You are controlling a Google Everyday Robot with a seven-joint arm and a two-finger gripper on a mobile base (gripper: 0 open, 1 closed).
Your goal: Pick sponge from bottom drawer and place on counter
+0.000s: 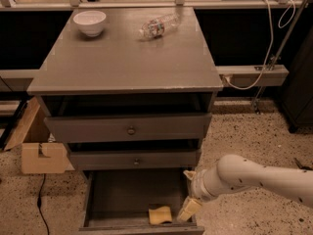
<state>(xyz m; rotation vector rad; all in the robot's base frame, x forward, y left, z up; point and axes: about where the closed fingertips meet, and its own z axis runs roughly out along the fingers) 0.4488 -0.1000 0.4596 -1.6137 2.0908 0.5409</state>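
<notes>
The yellow sponge lies curled on the floor of the open bottom drawer, near its front edge, right of centre. My gripper hangs on the white arm that reaches in from the right. It sits at the drawer's right front corner, just right of the sponge and apart from it. Its two tan fingers are spread open and hold nothing. The grey counter tops the cabinet above.
A white bowl and a clear plastic bottle lie on the counter's far side. The two knobbed drawers above are slightly open. A tan cardboard box stands on the floor at the left. Cables run along the right wall.
</notes>
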